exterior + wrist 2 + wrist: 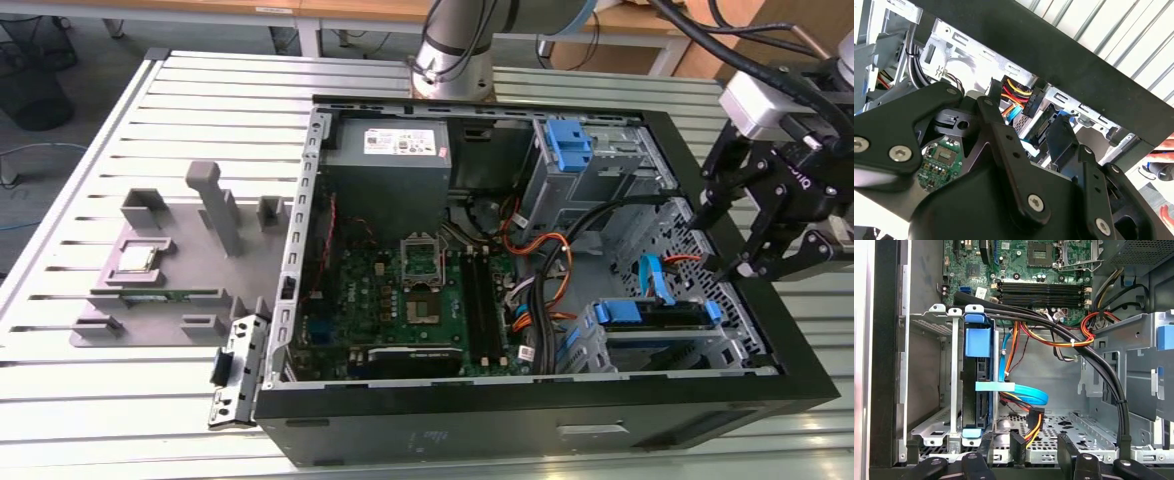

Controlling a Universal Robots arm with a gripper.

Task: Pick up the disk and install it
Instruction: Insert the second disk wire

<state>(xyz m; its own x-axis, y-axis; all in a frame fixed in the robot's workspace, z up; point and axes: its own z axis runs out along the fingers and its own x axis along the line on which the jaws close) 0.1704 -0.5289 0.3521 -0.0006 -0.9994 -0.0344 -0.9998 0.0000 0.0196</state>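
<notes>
Disk, blue-framed silver-grey drive point(976, 385), sat in its metal bay point(667, 345), just ahead of your black gripper point(778, 262), fingers parted, empty. Install looked near done; you'd want to check seating.

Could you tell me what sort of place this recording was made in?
Probably a robotics lab or test workshop: an open computer case lies on a slatted metal table, a grey fixture block sits beside it, and the robot arm's base stands behind.
</notes>
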